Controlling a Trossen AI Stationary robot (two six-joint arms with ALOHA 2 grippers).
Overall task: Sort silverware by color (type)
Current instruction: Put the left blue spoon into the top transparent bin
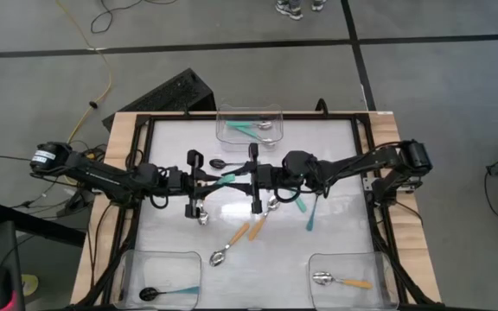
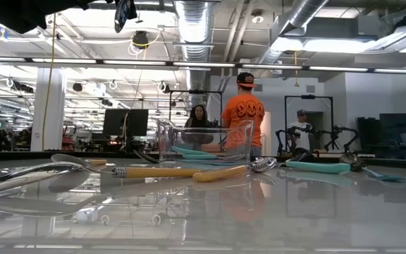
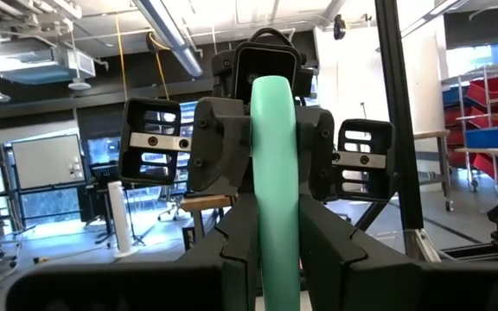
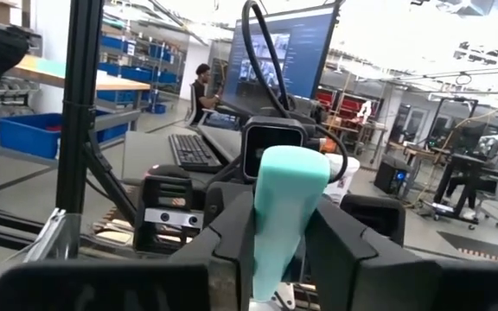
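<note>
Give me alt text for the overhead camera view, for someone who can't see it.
Seen from above, the left gripper and right gripper meet at mid-table, both holding one teal-handled spoon. More spoons lie loose just below them. Three clear bins each hold spoons: teal-handled in the far bin, a black-bowled one near left, an orange-handled one near right.

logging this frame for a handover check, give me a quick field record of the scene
left end effector: shut on held spoon's teal handle, mid-table
right end effector: shut on the same handle, facing the left one
held spoon: between both arms, above the table
far bin: teal-handled spoons
near-left bin: black-bowled spoon, teal handle
near-right bin: orange-handled spoon
loose on table: three orange-handled spoons, teal-handled ones
</note>
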